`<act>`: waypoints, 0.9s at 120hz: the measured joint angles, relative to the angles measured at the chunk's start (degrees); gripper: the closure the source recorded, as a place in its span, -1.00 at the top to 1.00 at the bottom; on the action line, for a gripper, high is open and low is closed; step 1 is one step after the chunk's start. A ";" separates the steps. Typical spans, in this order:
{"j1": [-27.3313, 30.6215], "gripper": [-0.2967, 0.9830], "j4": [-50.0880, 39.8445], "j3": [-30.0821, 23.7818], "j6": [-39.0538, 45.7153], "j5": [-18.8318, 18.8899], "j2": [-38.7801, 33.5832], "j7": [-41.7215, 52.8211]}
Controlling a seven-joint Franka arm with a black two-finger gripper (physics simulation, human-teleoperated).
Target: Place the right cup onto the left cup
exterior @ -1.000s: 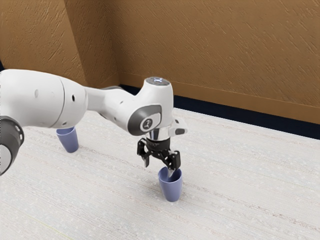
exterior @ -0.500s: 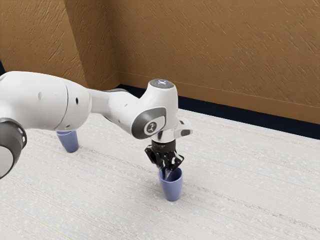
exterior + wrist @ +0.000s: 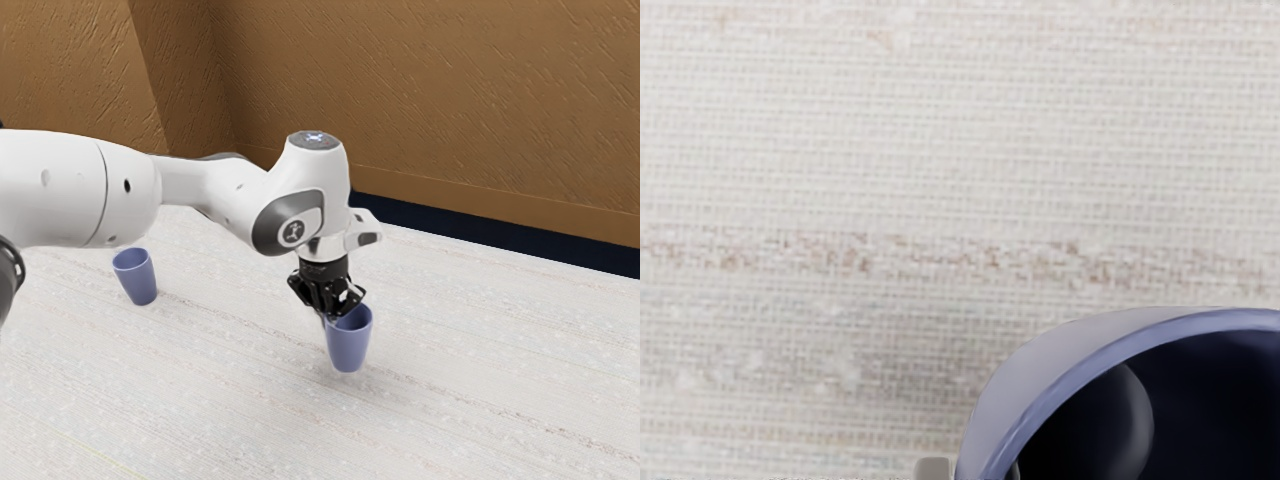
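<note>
My gripper (image 3: 328, 318) is shut on the left wall of one blue cup (image 3: 349, 345), at that cup's rim, with one finger inside and one outside. This cup hangs upright a little above the table. In the wrist view its rim and dark inside are large, and the held cup (image 3: 1040, 385) has a fingertip against its wall at the lower edge. The other blue cup (image 3: 137, 278) stands upright on the table at the exterior view's left, apart from the held one, below the arm's forearm.
The pale, streaked table (image 3: 480, 400) extends around both cups. Behind it rise a dark band (image 3: 500, 241) and a brown textured wall (image 3: 430, 90).
The gripper's fingers have closed on the cup's rim, and hand and cup have risen together. The forearm has lifted too, uncovering more of the other cup, which stands where it was.
</note>
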 joint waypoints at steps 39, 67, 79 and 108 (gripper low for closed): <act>0.18 -0.69 6.12 6.50 -8.62 3.60 -4.92 -0.43; 0.26 -0.69 7.12 14.25 -12.71 3.55 -5.16 2.03; 0.18 -0.69 7.12 17.32 -13.49 3.29 -5.16 3.58; 0.23 -0.69 6.63 25.37 -14.53 2.01 -5.17 8.40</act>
